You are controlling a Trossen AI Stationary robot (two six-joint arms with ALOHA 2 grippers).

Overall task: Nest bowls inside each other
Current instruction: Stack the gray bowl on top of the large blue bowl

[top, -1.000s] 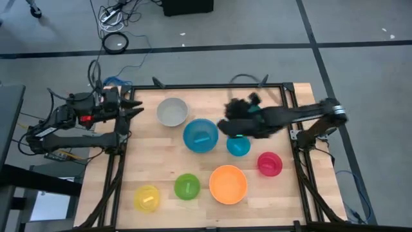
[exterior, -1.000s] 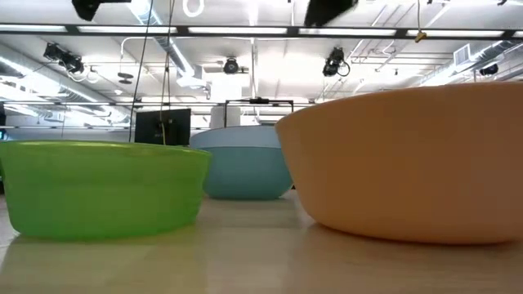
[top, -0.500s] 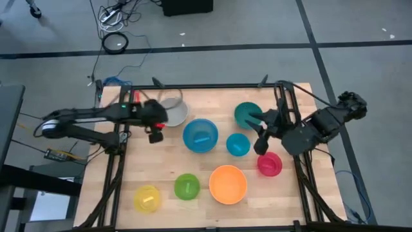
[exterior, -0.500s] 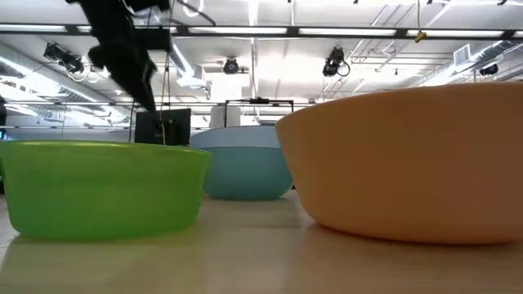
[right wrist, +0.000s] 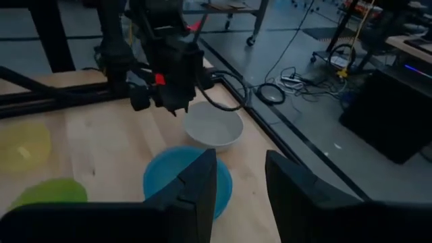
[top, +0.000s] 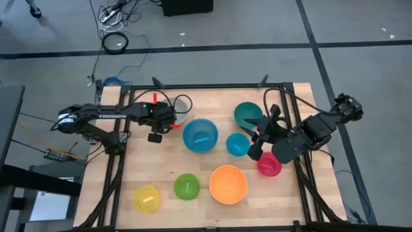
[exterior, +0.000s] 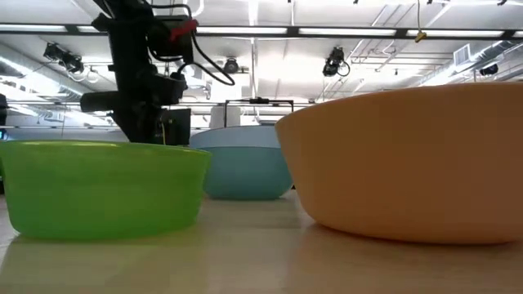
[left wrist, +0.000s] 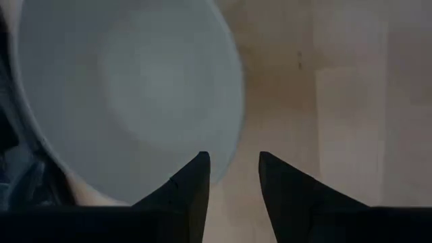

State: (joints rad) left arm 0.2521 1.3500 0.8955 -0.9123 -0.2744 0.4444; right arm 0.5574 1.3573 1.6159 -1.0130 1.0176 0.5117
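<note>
My left gripper [left wrist: 233, 169] is open and points down over the near rim of the white-grey bowl [top: 179, 106], at the table's far left. That rim [left wrist: 236, 128] runs just ahead of the gap between its fingers. I cannot tell whether they touch it. My right gripper [right wrist: 239, 182] is open, empty and raised. In the high view my right gripper [top: 252, 138] sits between the teal bowl [top: 248, 115], the cyan bowl [top: 237, 144] and the pink-red bowl [top: 269, 165]. The blue bowl [top: 200, 135] sits mid-table. The orange bowl [top: 228, 183], lime green bowl [top: 187, 186] and yellow bowl [top: 147, 198] stand along the near edge.
All bowls stand upright and apart on the wooden table, which has a black frame [top: 212, 86] around it. Bare wood lies between the white-grey bowl and the yellow bowl. Cables lie on the floor beyond the far edge.
My left arm has swung from the table's far-left corner toward the white-grey bowl, sinking and tipping its gripper down over that bowl's rim. My right arm has drawn back toward the right edge, uncovering the teal bowl, and now hangs near the cyan and pink-red bowls.
</note>
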